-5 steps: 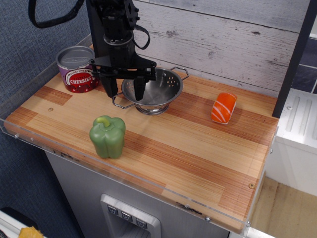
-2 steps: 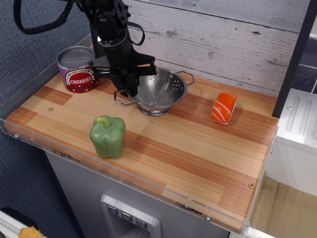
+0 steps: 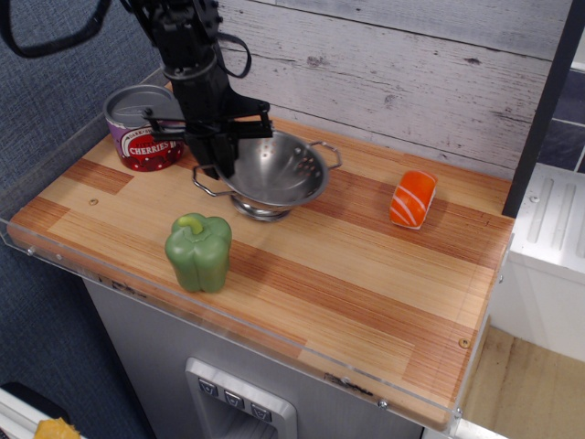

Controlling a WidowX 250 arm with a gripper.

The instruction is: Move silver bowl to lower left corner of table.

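I had the table [image 3: 366,274] spread across my view, its light and reddish-brown planks edged by a clear rim, with a whitewashed plank wall [image 3: 411,73] behind it. From the top left the black arm [image 3: 187,46] came down, and its gripper [image 3: 215,155] sat at the silver bowl's left rim, fingers drawn in tight and pinching that rim. The silver bowl [image 3: 279,174] stood toward the back of the table, left of centre, tilted a little toward me with its drain holes showing and 2 wire handles sticking out, 1 at the left under the gripper, 1 at the back right. Just beside it on the left sat the cherries can [image 3: 142,128], partly behind the arm. The green pepper [image 3: 198,252] stood upright near the front left edge, apart from the bowl. The orange sushi piece [image 3: 413,198] lay well apart to the right.
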